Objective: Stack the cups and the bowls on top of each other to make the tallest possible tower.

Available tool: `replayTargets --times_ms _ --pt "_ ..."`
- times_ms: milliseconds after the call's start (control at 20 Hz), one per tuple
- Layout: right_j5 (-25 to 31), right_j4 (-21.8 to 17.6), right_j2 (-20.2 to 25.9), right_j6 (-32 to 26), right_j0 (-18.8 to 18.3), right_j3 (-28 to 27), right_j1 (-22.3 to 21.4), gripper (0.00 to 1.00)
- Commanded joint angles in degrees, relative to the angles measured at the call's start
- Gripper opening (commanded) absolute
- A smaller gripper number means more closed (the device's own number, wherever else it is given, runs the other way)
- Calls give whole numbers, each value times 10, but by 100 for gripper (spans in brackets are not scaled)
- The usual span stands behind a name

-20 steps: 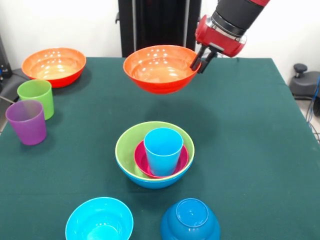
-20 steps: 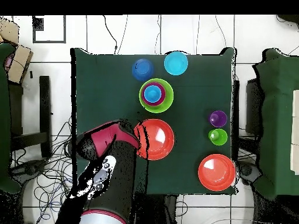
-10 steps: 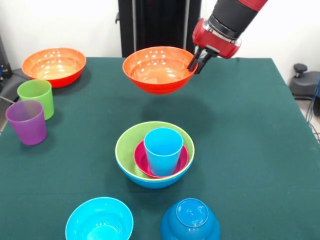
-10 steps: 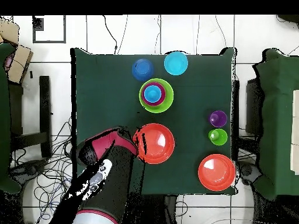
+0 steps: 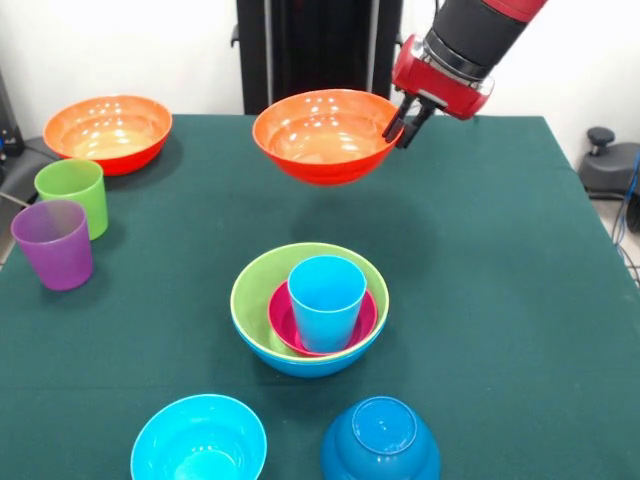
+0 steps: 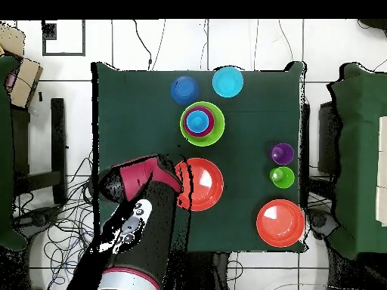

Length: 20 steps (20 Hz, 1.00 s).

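Held orange bowl (image 5: 324,135) shifted slightly right.

Green table (image 5: 500,300) bears bowls, 3 cups.

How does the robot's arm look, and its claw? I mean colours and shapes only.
The arm is a thick round tube, black with red parts. It ends in a glossy red wrist housing. Under this sits the claw, small and black, with two short, thin fingers. In the overhead view the arm also shows white and grey patches on its black body.
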Motion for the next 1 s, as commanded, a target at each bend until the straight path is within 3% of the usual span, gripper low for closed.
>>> replayTargets --times_ms 50,300,550,1000 --pt "93 36 49 32 -26 -118 20 0" --pt "154 30 67 -19 -52 -217 54 0" --pt "182 30 90 -35 -71 -285 86 0" --pt "195 33 100 -30 -75 -314 104 0"
